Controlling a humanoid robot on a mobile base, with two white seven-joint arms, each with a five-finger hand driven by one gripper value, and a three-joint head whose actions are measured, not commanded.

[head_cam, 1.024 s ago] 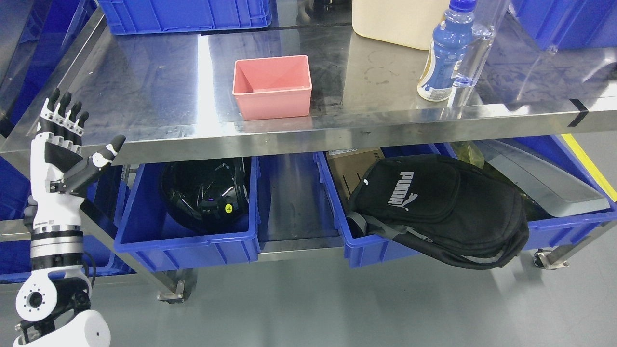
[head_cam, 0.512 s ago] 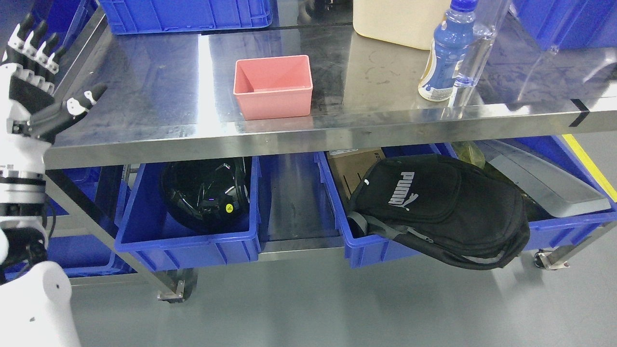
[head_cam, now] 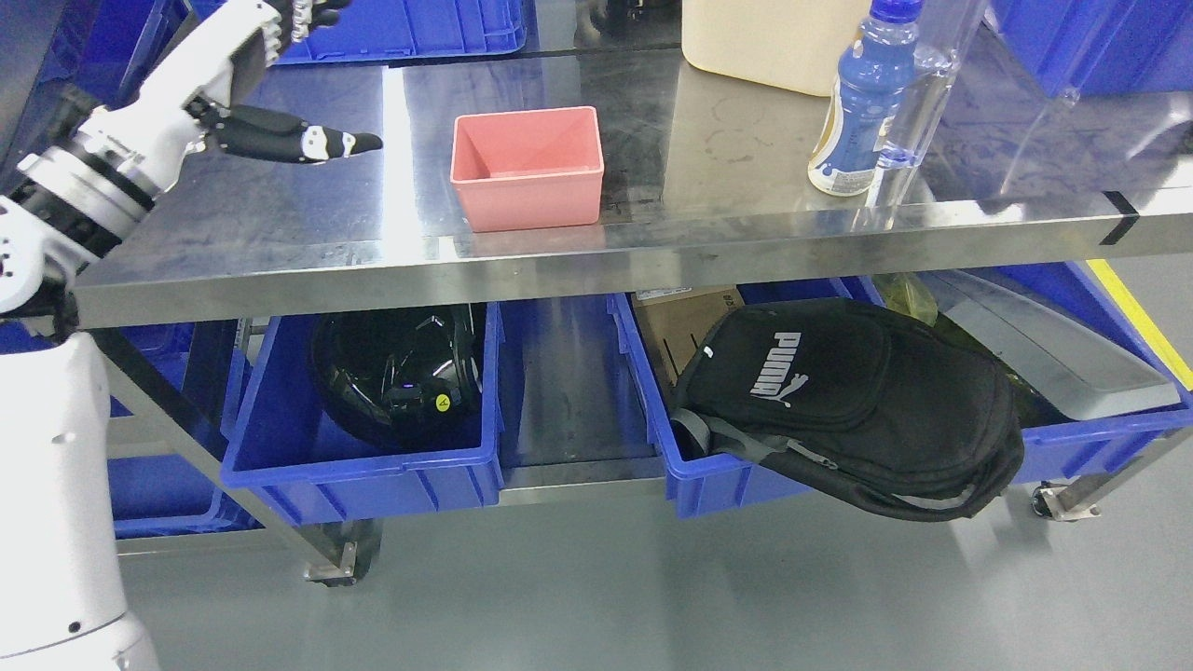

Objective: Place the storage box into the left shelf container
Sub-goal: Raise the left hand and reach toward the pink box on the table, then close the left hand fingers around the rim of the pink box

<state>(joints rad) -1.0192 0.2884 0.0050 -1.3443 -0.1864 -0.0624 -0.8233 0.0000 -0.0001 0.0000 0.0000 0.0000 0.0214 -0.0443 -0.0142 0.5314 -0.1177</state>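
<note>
Stainless-steel table top [head_cam: 280,214] carries a pink storage box [head_cam: 527,168]; the left hand [head_cam: 270,84] hovers beside it, fingers spread, over the table.

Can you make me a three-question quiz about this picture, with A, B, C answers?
1. Where is the small pink plastic storage box?
A. on the steel table top
B. in a blue bin
C. on the floor

2. What colour is the cap of the plastic drink bottle?
A. red
B. blue
C. green

3. What is the robot's left hand doing?
A. gripping the box
B. holding the bottle
C. open, holding nothing

Answers:
1 A: the box sits on the shiny steel table, near its front edge.
2 B: the cap is blue, like the label.
3 C: the hand is over the table, left of the box and apart from it, thumb pointing toward it.
</note>
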